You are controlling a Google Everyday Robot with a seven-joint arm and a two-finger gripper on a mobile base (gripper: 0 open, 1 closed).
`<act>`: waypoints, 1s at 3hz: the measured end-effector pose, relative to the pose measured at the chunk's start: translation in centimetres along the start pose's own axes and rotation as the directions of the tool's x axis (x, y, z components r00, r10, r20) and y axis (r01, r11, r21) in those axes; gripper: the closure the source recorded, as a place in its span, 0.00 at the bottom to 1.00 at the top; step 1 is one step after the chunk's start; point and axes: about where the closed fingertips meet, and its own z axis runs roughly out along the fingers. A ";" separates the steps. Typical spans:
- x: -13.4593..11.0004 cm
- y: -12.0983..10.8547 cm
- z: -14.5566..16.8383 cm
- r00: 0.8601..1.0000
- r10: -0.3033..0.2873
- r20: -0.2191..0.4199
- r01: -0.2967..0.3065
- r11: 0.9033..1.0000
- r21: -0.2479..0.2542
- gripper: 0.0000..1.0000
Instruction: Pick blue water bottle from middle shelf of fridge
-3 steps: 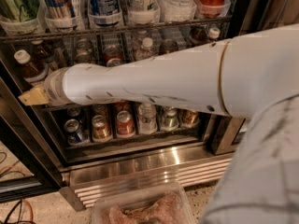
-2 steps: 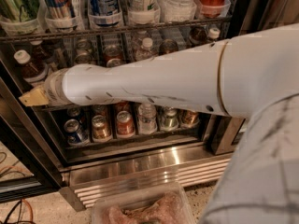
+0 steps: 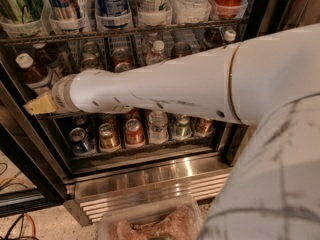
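The fridge stands open in front of me, its wire racks full of drinks. A bottle, with a white cap, brown liquid and a pale label, stands at the far left of the middle shelf. My white arm reaches across the fridge front from the right. The gripper shows as a tan tip at the arm's left end. It sits just below and slightly right of the bottle, at the shelf's front edge. The arm hides most of the middle shelf's front.
A clear water bottle and a second white-capped brown bottle stand further right on the middle shelf. Cans fill the lower shelf. Cans and bottles in tubs fill the upper shelf. A clear container lies on the floor below.
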 end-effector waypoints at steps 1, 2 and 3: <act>0.0 0.0 0.0 1.000 0.000 0.000 0.000 1.000 0.000 0.61; 0.0 0.0 0.0 1.000 0.000 0.000 0.000 1.000 0.000 0.84; 0.0 0.0 0.0 1.000 0.000 0.000 0.000 1.000 0.000 1.00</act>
